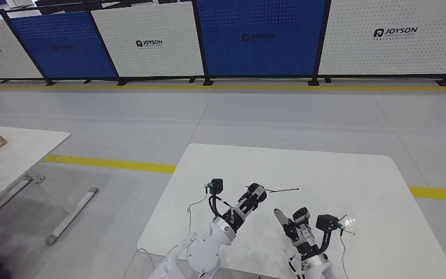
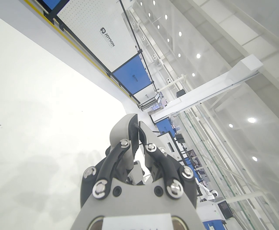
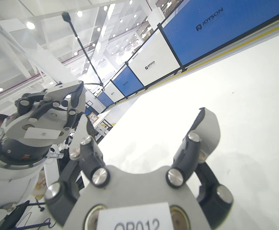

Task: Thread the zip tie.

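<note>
The left gripper (image 1: 256,192) is closed almost completely. Its ribbed black pads (image 2: 133,130) pinch one end of the zip tie (image 1: 282,190), and in the left wrist view a small black nub of strap shows between the tips. The right gripper (image 3: 142,114) stands wide open with its fingers well apart, holding nothing and touching nothing. In the top view it sits just beside the left arm, over the near part of the white table (image 1: 348,171).

A white label (image 3: 41,134) with a small printed mark is stuck on the left gripper's body. A second label (image 3: 133,217) with larger dark characters, partly cut off, sits on the right gripper's body. Beyond the table, the blue and white perforated panels (image 1: 261,35) each carry a dark logo and a short wordmark.

The zip tie is a thin black strap, held clear of the tabletop. In the right wrist view it leaves the left gripper's fingertips, kinks a short way out, then runs straight to a small blocky head (image 3: 65,15) at its free end. In the top view the strap reaches out from the left fingertips over the table toward the right arm's side. It passes beyond the open right gripper and stays apart from it.
</note>
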### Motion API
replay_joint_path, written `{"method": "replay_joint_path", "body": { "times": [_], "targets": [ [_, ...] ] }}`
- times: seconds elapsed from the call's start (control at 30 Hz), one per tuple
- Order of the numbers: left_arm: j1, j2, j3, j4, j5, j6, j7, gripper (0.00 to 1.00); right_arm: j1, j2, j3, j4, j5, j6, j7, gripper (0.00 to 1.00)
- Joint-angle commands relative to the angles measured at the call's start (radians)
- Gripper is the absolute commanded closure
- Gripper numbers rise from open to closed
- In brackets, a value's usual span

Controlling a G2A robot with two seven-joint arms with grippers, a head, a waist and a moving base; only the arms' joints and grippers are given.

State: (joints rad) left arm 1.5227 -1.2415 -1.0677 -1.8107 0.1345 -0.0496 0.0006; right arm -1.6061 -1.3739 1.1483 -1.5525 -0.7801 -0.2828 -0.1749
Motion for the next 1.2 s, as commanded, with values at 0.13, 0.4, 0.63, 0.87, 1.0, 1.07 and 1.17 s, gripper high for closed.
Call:
{"method": "replay_joint_path", "body": {
  "times": [0.13,0.4,0.63,0.87,1.0,1.07,1.17],
  "targets": [
    [-0.001,-0.003,0.003,-0.003,-0.05,-0.006,-0.01,1.0,0.01,0.001,-0.007,0.006,-0.071,0.051,-0.004,0.0],
    [-0.011,-0.004,0.0,0.001,-0.152,-0.005,-0.091,1.0,0.048,0.0,-0.028,0.017,-0.127,0.095,0.067,0.0],
    [-0.011,-0.004,0.0,0.001,-0.152,-0.005,-0.091,1.0,0.046,0.0,-0.028,0.017,-0.121,0.097,0.074,0.0],
    [-0.02,-0.012,0.014,0.002,-0.178,0.013,-0.041,1.0,0.052,-0.005,-0.019,0.019,-0.021,0.116,0.083,0.0],
    [-0.02,-0.012,0.014,0.002,-0.178,0.013,-0.041,1.0,0.052,-0.005,-0.019,0.019,-0.021,0.116,0.083,0.0],
    [-0.02,-0.012,0.014,0.002,-0.178,0.013,-0.041,1.0,0.052,-0.005,-0.018,0.019,-0.021,0.119,0.082,0.0],
    [-0.022,-0.013,0.019,0.008,-0.18,0.014,-0.042,1.0,0.046,-0.005,-0.022,0.016,-0.047,0.134,0.075,0.0]
  ]
}}
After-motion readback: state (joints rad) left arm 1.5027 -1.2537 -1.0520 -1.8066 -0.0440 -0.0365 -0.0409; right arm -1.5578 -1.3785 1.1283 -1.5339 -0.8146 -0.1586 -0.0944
